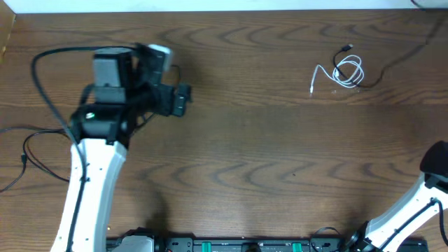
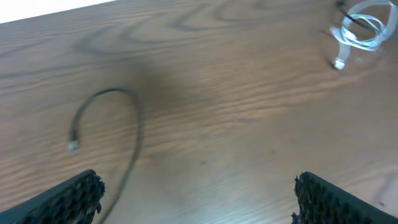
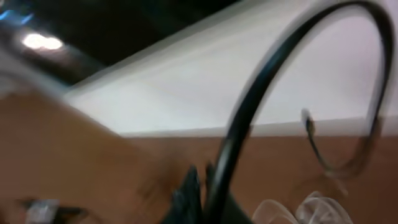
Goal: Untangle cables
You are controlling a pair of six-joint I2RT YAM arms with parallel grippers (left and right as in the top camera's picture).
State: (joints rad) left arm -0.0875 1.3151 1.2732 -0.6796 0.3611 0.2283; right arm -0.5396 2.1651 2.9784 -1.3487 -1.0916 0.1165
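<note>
Fingers [image 2: 68, 199] of the left gripper [image 2: 198, 186] stand spread as wide as they go, with only bare wood between them, and they touch no cable. The right gripper [image 3: 194, 194] has its jaws pressed together, and I cannot make out anything in them (its wrist view is badly blurred).

The brown wooden table [image 1: 252, 154] fills the scene. The left arm [image 1: 94, 182] reaches up over its left part, and the right arm [image 1: 413, 210] sits at the lower right corner. A thick black cord [image 1: 42, 77] loops off the left arm. Another thick cord [image 3: 249, 106] arches across the right wrist view and blocks much of it.

The white cable [image 1: 348, 70] lies coiled in small loops on the far right part of the table, well apart from the left gripper. A thin black cable [image 1: 345, 50] crosses that coil and runs off toward the upper right edge. A second black cable [image 2: 127, 124] curves over the wood just ahead of the left gripper's fingers, apart from them, and ends in a small plug [image 2: 73, 146]. The white plug [image 1: 312, 89] rests at the coil's lower left.
</note>
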